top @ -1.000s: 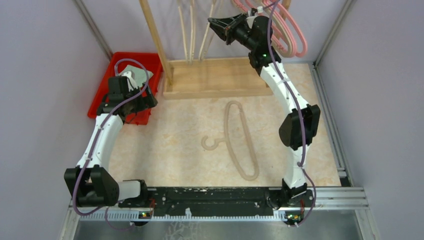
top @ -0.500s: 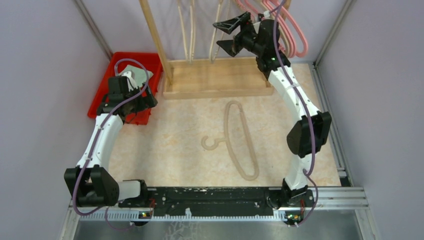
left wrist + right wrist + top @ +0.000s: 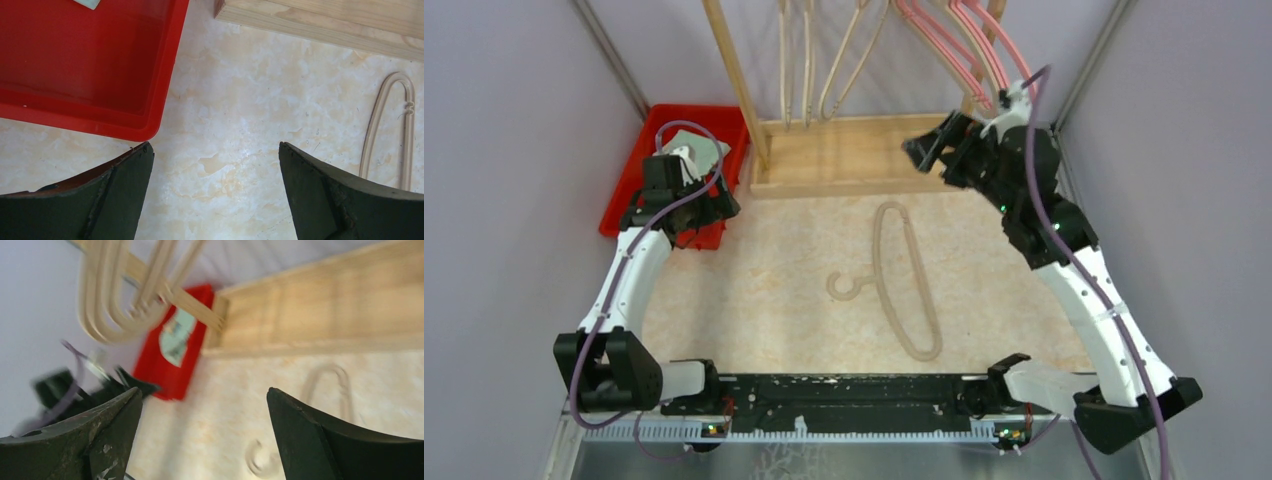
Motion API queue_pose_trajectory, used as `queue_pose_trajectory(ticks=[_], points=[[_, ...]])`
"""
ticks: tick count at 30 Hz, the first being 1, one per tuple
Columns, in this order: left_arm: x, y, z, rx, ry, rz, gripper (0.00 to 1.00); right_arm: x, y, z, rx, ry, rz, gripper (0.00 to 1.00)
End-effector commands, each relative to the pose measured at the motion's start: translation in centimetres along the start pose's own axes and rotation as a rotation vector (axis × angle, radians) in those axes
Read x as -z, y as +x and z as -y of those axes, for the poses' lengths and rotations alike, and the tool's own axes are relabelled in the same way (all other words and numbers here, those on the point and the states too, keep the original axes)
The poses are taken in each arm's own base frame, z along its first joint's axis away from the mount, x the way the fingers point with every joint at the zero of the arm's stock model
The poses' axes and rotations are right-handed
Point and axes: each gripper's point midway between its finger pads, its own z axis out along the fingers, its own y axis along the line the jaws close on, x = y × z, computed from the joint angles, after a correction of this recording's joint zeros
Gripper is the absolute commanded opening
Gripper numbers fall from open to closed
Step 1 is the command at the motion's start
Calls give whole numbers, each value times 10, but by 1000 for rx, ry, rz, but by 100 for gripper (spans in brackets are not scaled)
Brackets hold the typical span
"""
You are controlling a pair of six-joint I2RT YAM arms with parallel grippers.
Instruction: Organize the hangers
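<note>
One beige hanger (image 3: 904,280) lies flat mid-table, hook pointing left; it also shows in the left wrist view (image 3: 409,140) and, blurred, in the right wrist view (image 3: 345,387). More beige hangers (image 3: 809,60) (image 3: 87,305) hang on the rack at the back, with pink hangers (image 3: 954,45) to their right. My right gripper (image 3: 929,150) (image 3: 202,390) is open and empty, in the air over the right end of the rack's base. My left gripper (image 3: 686,205) (image 3: 215,147) is open and empty, low over the table beside the red bin.
A red bin (image 3: 639,165) (image 3: 165,85) holding a pale card sits at the back left. The wooden rack's base (image 3: 854,160) and slanted upright (image 3: 734,75) span the back. Grey walls close in both sides.
My right gripper opened, let go of a beige hanger that now hangs on the rack, and drew back right and downward. The left arm stayed still.
</note>
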Motion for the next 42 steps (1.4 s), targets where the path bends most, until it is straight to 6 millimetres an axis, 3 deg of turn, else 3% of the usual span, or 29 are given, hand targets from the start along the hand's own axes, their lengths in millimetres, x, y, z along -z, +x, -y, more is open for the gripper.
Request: queue_pose_trajectory(ticks=[1,6,11,23,31,37,42], points=[[-5,-7,1,-16,15,13,100,23,110,83,392,304,-266,94],[-6,-10,6,-27,38,7,100,54,217,114,645,372,-505,95],[-5,-13,11,-20,55,3,100,62,282,138,746,376,-642,96],[-4,0,10,-16,62,-25,100,41,365,175,706,382,-758,86],[-3,3,10,-14,67,-28,100,45,384,207,732,490,-792,80],[-2,2,11,-14,70,-23,100,69,403,228,690,542,-849,50],[-3,4,10,-15,67,-28,100,91,414,238,626,545,-908,5]])
